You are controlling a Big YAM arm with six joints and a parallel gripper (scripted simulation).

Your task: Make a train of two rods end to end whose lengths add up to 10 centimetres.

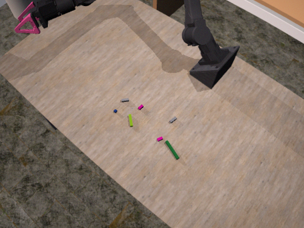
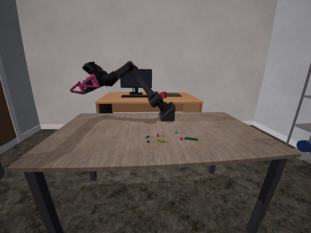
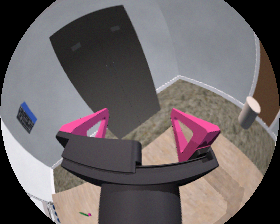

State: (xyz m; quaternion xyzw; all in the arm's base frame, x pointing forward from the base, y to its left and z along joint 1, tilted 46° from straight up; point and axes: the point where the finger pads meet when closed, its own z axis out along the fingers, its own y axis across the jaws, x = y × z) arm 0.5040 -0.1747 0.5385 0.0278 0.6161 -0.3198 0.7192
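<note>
The green rod (image 1: 172, 150) (image 2: 191, 139) (image 3: 84, 213) lies flat. A magenta rod (image 1: 160, 139) (image 2: 181, 139) (image 3: 90, 214) lies close to its one end, turned at a clear angle to it, with a small gap. A second magenta rod (image 1: 140, 107) (image 2: 158, 135), the lime rod (image 1: 131, 120) (image 2: 160, 140), the small blue rod (image 1: 115, 111) (image 2: 148, 141) and a grey rod (image 1: 125, 100) (image 2: 147, 136) lie loosely grouped, apart. Another grey rod (image 1: 172, 120) (image 2: 176, 132) lies alone. My gripper (image 1: 17, 24) (image 2: 76, 87) (image 3: 139, 111) is open and empty, high up and far from the rods.
The arm's black base (image 1: 214, 67) (image 2: 167, 113) stands at the table's back edge. A desk with a monitor (image 2: 144, 78) stands behind the table (image 1: 91, 120) (image 2: 102, 151). A pale cylinder (image 3: 248, 114) stands on the floor beyond the table.
</note>
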